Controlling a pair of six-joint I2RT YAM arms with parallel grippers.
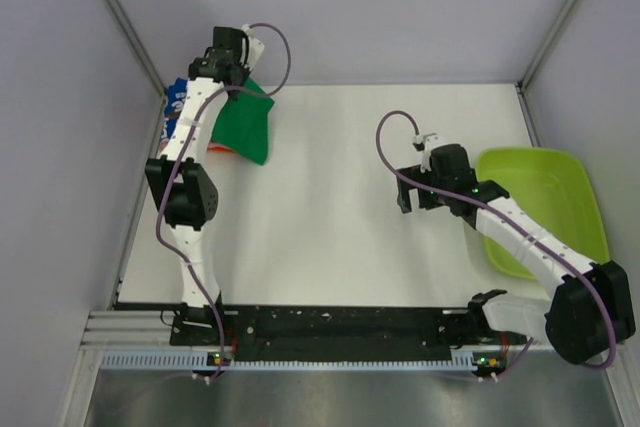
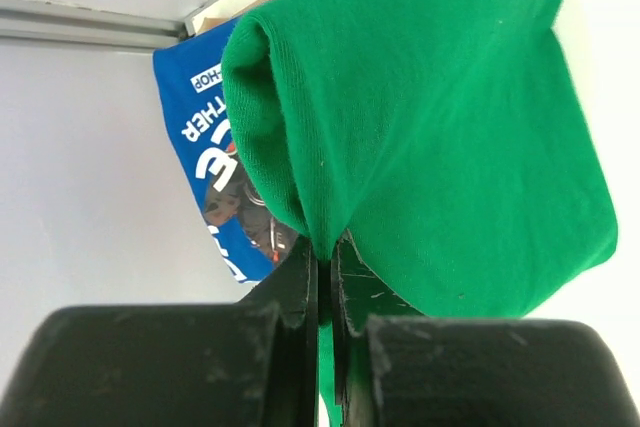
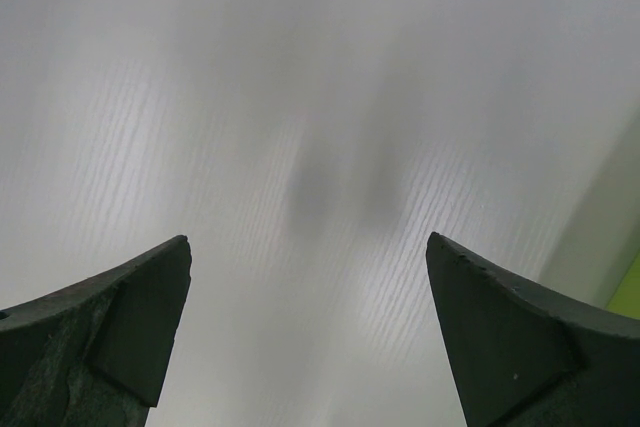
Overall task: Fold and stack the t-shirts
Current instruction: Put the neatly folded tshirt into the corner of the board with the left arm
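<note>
In the top view my left gripper [image 1: 243, 87] is at the far left corner, shut on a fold of the bright green t-shirt [image 1: 250, 125], which hangs from it over the table. The left wrist view shows the black jaws [image 2: 325, 252] pinched on the green t-shirt's [image 2: 430, 127] edge. Under it lies the blue t-shirt [image 2: 190, 137] with white lettering, seen in the top view [image 1: 176, 99] beside the arm. A sliver of the orange-pink t-shirt [image 1: 222, 150] peeks out below the green one. My right gripper [image 1: 405, 193] hovers open over bare table [image 3: 308, 239].
A lime-green plastic tub [image 1: 545, 205] stands at the right edge of the table, close to my right arm; its rim shows at the wrist view's edge [image 3: 630, 297]. Grey walls close the table in at the back and both sides.
</note>
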